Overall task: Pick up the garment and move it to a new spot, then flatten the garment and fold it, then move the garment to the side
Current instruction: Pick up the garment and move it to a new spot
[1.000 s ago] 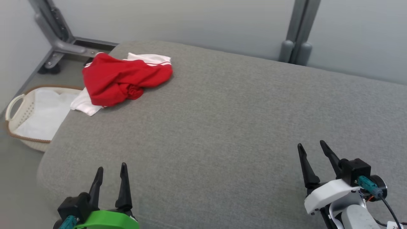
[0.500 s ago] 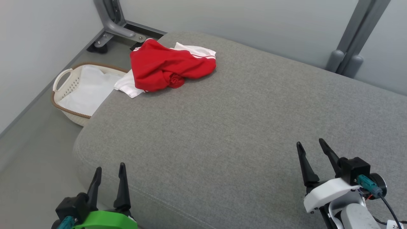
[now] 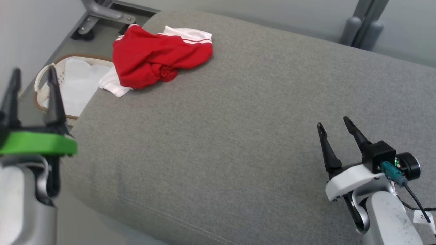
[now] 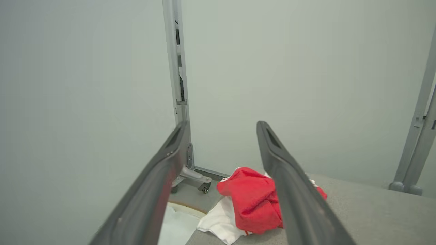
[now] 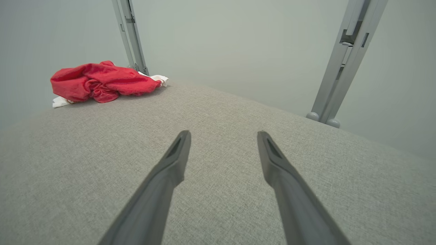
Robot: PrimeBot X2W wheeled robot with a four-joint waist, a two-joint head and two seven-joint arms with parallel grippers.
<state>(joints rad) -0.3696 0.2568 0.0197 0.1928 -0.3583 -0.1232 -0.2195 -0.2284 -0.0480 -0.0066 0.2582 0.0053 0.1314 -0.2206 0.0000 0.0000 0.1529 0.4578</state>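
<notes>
A crumpled red and white cloth garment [image 3: 160,64] lies in a heap on the far left corner of a big soft grey fabric cushion [image 3: 238,129]. The red part is on top. White bits stick out at the far side and at the near left, where one reaches the cushion's edge. Nothing is touching the garment.

The left gripper [image 3: 34,70], which has a bright green band, is held up at the left side, by the cushion's left edge. Its two dark fingers are spread apart and hold nothing. It is well apart from the garment.

The right gripper [image 3: 333,121] is over the near right part of the cushion. Its two dark fingers are spread apart too, with nothing between them. It is far from the garment.

A cream plastic basket with a brown rim [image 3: 38,79] sits on the floor to the left of the cushion, near the garment's corner. A white cloth [image 3: 80,83] lies inside it. A grey metal post [image 3: 362,23] stands at the far right by a pale wall.
</notes>
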